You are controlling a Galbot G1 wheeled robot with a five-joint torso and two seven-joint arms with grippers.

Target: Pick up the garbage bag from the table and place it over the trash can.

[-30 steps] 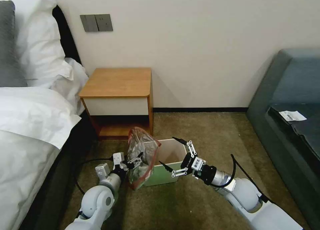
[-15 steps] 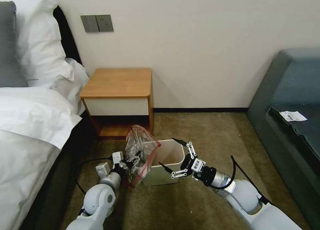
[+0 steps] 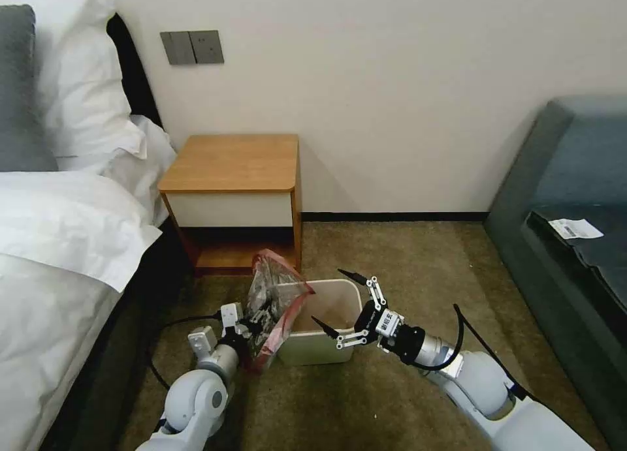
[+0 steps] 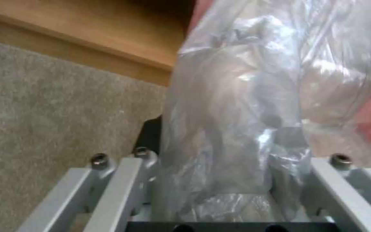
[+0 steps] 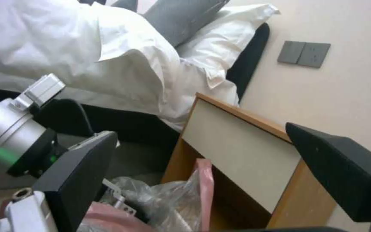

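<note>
Crinkly translucent grey plastic with a red rim band, the garbage bag [image 3: 273, 307] hangs bunched at the left edge of the trash can [image 3: 321, 333], part of it draped over that rim. The left gripper [image 3: 256, 322] is closing on the bag; in the left wrist view the plastic [image 4: 237, 129] is gathered between its grey fingers [image 4: 108, 190]. The cream-white trash can stands on the brown carpet [image 3: 405, 262], just in front of the desk [image 3: 232, 164], whose orange-brown top is bare. The right gripper [image 3: 336, 304] hovers over the can's right side with its black-tipped fingers [image 3: 353, 277] spread wide, grasping nothing. A bed with white linen [image 3: 59, 229] lies to the left of the desk, and a grey-blue sofa [image 3: 575, 196] stands well apart on the right.
</note>
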